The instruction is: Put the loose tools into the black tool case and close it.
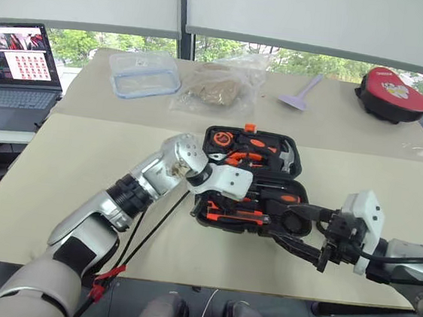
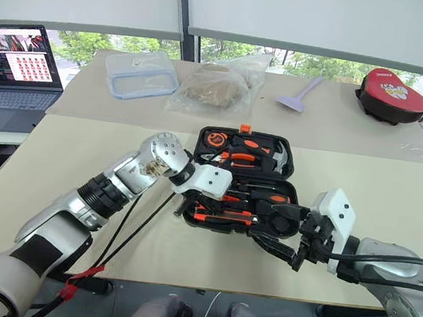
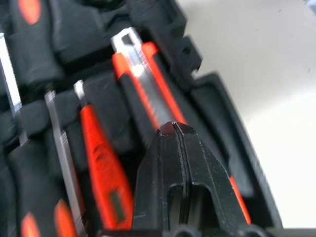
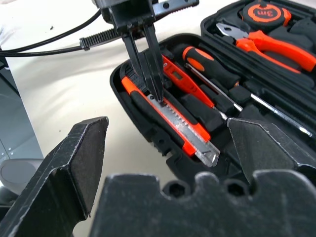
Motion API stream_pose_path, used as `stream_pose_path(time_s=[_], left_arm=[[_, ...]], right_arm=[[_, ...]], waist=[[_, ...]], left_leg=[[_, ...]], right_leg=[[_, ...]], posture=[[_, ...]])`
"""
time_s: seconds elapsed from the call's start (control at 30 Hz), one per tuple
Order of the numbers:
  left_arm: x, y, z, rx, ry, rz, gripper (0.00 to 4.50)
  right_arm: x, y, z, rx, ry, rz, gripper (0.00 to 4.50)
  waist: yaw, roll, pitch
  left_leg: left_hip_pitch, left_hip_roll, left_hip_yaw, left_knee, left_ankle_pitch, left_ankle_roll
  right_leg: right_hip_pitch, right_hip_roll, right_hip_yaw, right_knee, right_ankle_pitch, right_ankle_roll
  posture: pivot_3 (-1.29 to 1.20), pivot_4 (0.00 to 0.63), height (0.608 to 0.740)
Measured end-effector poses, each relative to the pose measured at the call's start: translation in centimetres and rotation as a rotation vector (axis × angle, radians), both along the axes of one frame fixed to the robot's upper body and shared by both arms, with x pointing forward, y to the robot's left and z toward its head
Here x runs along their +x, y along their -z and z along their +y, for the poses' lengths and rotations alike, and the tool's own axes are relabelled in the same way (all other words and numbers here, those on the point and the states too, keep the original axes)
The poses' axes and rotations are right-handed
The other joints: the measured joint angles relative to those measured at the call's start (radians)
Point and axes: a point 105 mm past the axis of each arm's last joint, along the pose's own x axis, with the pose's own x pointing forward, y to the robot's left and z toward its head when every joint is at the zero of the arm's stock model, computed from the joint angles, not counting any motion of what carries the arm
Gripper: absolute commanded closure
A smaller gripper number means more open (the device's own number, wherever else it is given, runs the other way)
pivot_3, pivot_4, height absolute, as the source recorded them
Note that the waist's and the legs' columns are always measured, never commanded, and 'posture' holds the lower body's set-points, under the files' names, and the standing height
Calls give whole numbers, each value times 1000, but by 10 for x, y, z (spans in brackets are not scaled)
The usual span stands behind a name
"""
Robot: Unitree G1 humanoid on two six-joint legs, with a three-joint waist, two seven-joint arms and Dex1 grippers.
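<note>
The black tool case (image 1: 305,185) lies open in the middle of the table, its orange latch at the far edge. In its near half the orange-black utility knife (image 4: 173,116) lies in the front slot. A small all-orange screwdriver (image 4: 180,79) and a black-handled one (image 4: 207,64) lie just behind it. My left gripper (image 4: 157,96) is shut and holds nothing; its tips point down onto the knife's handle end (image 3: 143,84). Whether they touch it I cannot tell. My right gripper (image 1: 288,223) stands open at the case's front right corner, with nothing between its fingers (image 4: 84,153).
The case's far half holds a tape measure (image 1: 223,138) and orange-handled pliers (image 1: 245,158). On the back table sit a clear lidded box (image 1: 143,74), a plastic bag (image 1: 219,87), a purple scraper (image 1: 302,92) and a red-topped pouch (image 1: 392,94); a laptop sits on a separate surface at the left.
</note>
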Motion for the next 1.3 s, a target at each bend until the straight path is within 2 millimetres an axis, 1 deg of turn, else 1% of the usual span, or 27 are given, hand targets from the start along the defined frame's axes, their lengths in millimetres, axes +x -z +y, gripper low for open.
stream_pose_path(time_s=[0.2, 0.3, 0.33, 0.4, 0.43, 0.5, 0.6, 0.67, 0.7, 0.77, 0.83, 0.93, 1.3], left_arm=[[0, -1, -5, -24, -19, 29, 4480], [3, -4, 0, -30, -60, 86, 4480], [5, -7, 5, -32, -83, 106, 4480], [11, -21, 22, -43, -128, 139, 4480], [13, -33, 34, -56, -148, 145, 4480], [13, -46, 53, -59, -157, 141, 4480], [12, -45, 71, -19, -156, 129, 4480], [11, -33, 89, 35, -166, 121, 4480], [10, -29, 91, 46, -165, 124, 4480], [9, -21, 93, 59, -162, 134, 4480], [6, -16, 91, 63, -151, 147, 4480], [4, -17, 83, 51, -125, 136, 4480], [5, -12, 73, 51, -120, 109, 4480]], right_arm=[[0, -1, 0, -1, 5, -7, 0], [1, -2, 0, 0, 2, -11, 0], [1, -3, 0, 0, 2, -13, 0], [1, -3, 0, 0, 1, -14, 0], [2, -4, 1, 1, 0, -18, 0], [3, -6, 1, 1, -1, -25, 0], [3, -5, 1, 3, -2, -25, 0], [3, -5, 2, 5, -4, -21, 0], [3, -4, 2, 6, -4, -21, 0], [3, -4, 2, 6, -5, -20, 0], [3, -4, 2, 6, -5, -19, 0], [3, -4, 2, 6, -5, -19, 0], [3, -3, 2, 6, -4, -14, 0]], waist=[[5, 0, 0], [1, 0, 0], [-1, 0, 0], [-7, 0, 0], [-9, 0, 1], [-10, 0, 1], [-7, 1, 1], [-3, 1, 1], [-2, 1, 1], [1, 1, 1], [1, 1, 1], [-1, 1, 1], [5, 1, 1]], left_leg=[[0, 0, 0, 0, -1, 1], [-2, 0, 0, 0, 0, 1], [-3, 0, 0, 0, 0, 1], [-5, 0, 0, 0, 0, 0], [-6, 0, 0, 0, 1, 0], [-5, 0, 0, -1, 1, -1], [-5, 0, 0, 0, 1, -1], [-3, -1, 0, 0, 1, -1], [-3, -1, 0, 0, 1, -1], [-3, -1, 0, 0, 1, -1], [-4, -1, 0, 0, 1, -1], [-3, -1, 0, 0, 1, -1], [-1, -2, 0, 0, 1, -1]], right_leg=[[0, -1, 0, 0, 0, 0], [-2, -1, 0, 0, 0, 0], [-3, 0, 0, 1, 0, 0], [-6, 1, 0, 2, 0, 0], [-7, 1, 0, 2, 0, 0], [-6, 2, -1, 1, 0, 0], [-5, 2, -1, 1, 0, 0], [-2, 1, -1, 0, 0, 0], [-2, 1, -1, 0, 0, 0], [-2, 1, -1, 0, 0, 0], [-2, 1, -1, 0, 0, 0], [-2, 1, -1, 0, 0, 0], [0, 1, -1, 0, -1, 2]], posture=[[0, 150, 728], [0, 150, 728], [0, 150, 728], [0, 150, 728], [0, 150, 728], [0, 150, 728], [0, 150, 728], [0, 150, 728], [0, 150, 728], [0, 150, 728], [0, 150, 728], [0, 150, 728], [0, 150, 728]])
